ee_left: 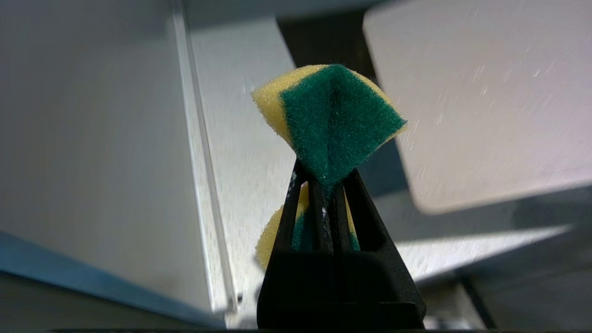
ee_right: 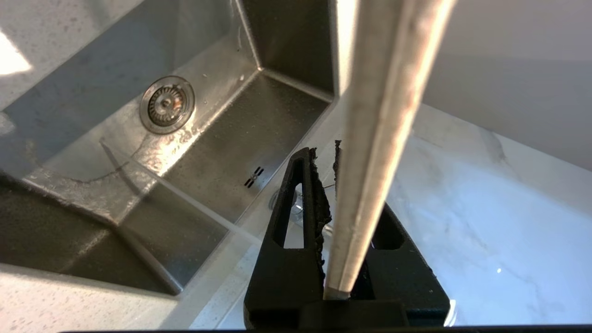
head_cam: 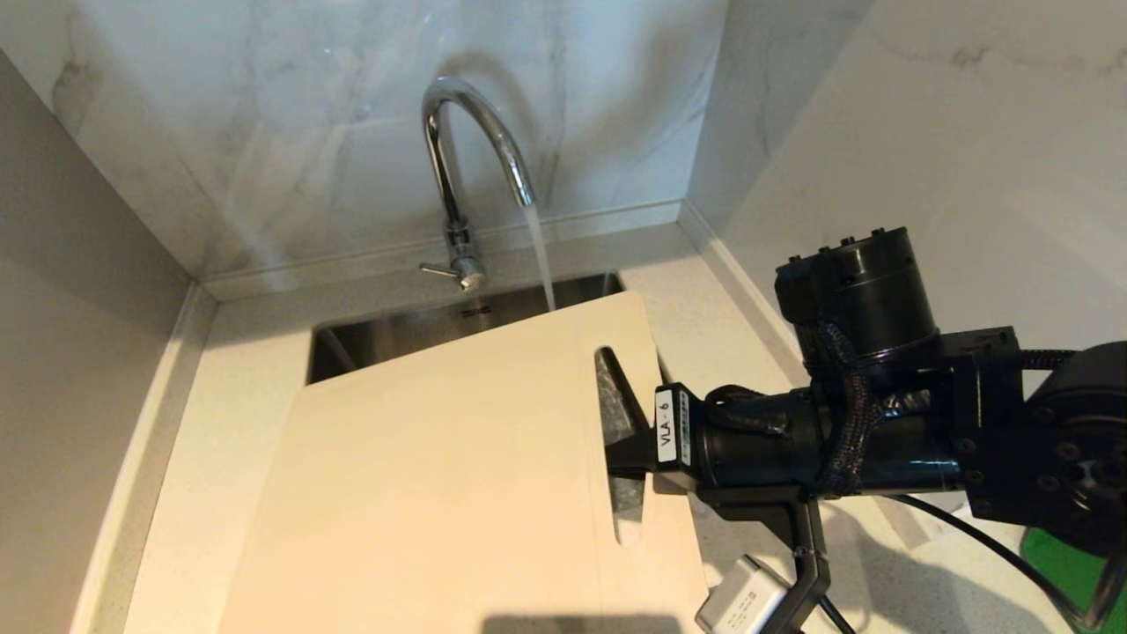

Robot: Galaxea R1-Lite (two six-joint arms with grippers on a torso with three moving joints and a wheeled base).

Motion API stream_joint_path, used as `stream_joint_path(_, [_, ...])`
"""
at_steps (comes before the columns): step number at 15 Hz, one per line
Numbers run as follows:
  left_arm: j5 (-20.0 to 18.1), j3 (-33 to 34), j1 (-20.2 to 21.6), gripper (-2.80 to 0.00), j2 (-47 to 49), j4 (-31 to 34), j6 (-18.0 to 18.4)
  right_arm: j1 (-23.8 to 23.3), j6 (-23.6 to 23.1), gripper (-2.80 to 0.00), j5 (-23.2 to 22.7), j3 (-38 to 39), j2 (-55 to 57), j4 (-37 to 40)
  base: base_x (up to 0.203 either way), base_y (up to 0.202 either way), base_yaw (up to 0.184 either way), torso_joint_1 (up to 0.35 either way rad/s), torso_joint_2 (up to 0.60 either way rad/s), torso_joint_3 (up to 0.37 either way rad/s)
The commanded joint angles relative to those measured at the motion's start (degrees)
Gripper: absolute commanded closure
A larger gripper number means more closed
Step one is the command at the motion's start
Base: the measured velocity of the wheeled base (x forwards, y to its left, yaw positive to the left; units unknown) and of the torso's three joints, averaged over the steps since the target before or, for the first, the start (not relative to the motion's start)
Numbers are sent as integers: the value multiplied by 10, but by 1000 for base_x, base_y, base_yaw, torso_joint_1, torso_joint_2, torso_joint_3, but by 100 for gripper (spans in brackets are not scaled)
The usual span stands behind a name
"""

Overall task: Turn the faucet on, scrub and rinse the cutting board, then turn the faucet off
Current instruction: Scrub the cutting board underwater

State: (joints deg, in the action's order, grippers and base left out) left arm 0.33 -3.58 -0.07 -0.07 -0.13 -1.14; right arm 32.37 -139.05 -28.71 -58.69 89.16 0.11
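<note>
While faucet [head_cam: 467, 158] runs, right hand [head_cam: 629, 440] pinches cutting board [head_cam: 458, 475] edge; left hand [ee_left: 326, 185] clamps sponge [ee_left: 330, 120].

The cutting board [head_cam: 458, 458] is plain cream-white. The faucet [head_cam: 458, 176] is shiny chrome. The sponge [ee_left: 330, 122] in the black left tool [ee_left: 330, 194] is yellow with a dark green scouring face. The black right tool [ee_right: 333, 185] sits beside a speckled off-white bench [head_cam: 220, 423]; past it are the grey steel sink [ee_right: 208, 115] and a grey-veined white marble wall [head_cam: 308, 132].
</note>
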Motion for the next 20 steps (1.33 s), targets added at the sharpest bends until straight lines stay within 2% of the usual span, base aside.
stream_joint_path(1, [-5, -86, -1, 0, 13, 42, -10, 8, -11, 0, 1, 3, 5, 1, 0, 0, 0, 0, 0, 0])
stream_joint_path(3, [-29, -167, -2, 0, 75, 104, -16, 8, -15, 0, 1, 9, 5, 4, 0, 0, 0, 0, 0, 0])
stream_joint_path(7, [-60, -260, -18, 0, 215, 131, -18, 25, -20, 0, 8, 4, 2, 7, 0, 0, 0, 0, 0, 0])
stream_joint_path(11, [-66, -308, -50, 0, 325, 134, -16, 44, -20, 0, 22, -2, 10, 7, 0, 0, 0, 0, 0, 0])
stream_joint_path(15, [-66, -359, -53, 0, 439, 100, -14, 79, -20, 0, 49, -3, 26, 3, 0, 0, 0, 0, 0, 0])
stream_joint_path(20, [-69, -454, -63, 0, 563, 81, -8, 81, -21, 0, 52, -23, 34, 3, 0, 0, 0, 0, 0, 0])
